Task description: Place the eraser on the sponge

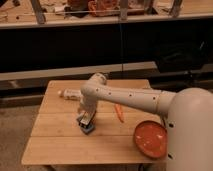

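The sponge (pixel 88 128) is a flat blue pad lying on the wooden table (pixel 60 145), left of centre. My gripper (pixel 86 120) hangs straight down over it, its tip a few centimetres above the pad's top. The eraser does not show apart from the gripper; the gripper tip hides whatever is between the fingers. The white arm (pixel 125 97) reaches in from the right.
A pale bottle-like thing (pixel 69 93) lies at the table's back left. A slim orange stick (pixel 119 113) lies right of the gripper. An orange-red bowl (pixel 150 139) sits near the front right edge. Dark shelving runs behind the table.
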Available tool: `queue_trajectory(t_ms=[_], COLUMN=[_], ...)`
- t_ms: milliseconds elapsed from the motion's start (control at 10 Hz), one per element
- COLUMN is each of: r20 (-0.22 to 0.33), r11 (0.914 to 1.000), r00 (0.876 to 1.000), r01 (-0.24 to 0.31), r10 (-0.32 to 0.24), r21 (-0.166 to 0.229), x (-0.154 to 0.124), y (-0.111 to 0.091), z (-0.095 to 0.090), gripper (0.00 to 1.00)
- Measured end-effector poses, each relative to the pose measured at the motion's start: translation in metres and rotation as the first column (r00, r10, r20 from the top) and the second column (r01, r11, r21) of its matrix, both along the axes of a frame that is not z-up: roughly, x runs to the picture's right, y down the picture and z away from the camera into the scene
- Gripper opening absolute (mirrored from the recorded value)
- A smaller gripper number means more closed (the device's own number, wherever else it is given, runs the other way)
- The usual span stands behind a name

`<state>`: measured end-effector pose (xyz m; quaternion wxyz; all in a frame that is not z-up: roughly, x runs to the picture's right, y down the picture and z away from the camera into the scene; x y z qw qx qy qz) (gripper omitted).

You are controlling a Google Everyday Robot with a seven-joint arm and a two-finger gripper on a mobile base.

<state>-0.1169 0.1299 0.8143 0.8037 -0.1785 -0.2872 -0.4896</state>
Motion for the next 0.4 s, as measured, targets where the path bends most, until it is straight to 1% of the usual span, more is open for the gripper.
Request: queue_trajectory(t_ms=[100, 200, 400], r20=[0.001, 0.002, 0.006], r11=[1.0, 1.0, 1.0], r00=[1.0, 1.0, 1.0], r01=[0.001, 0.003, 0.006], r10=[-0.001, -0.003, -0.006], r21=[0.0, -0.001, -0.002], x=[0.0009, 0.0012, 0.0011], y=[-0.0018, -0.0022, -0.003], z=[-0.0012, -0.0014, -0.0022], gripper=[0.66, 0.69, 0.71])
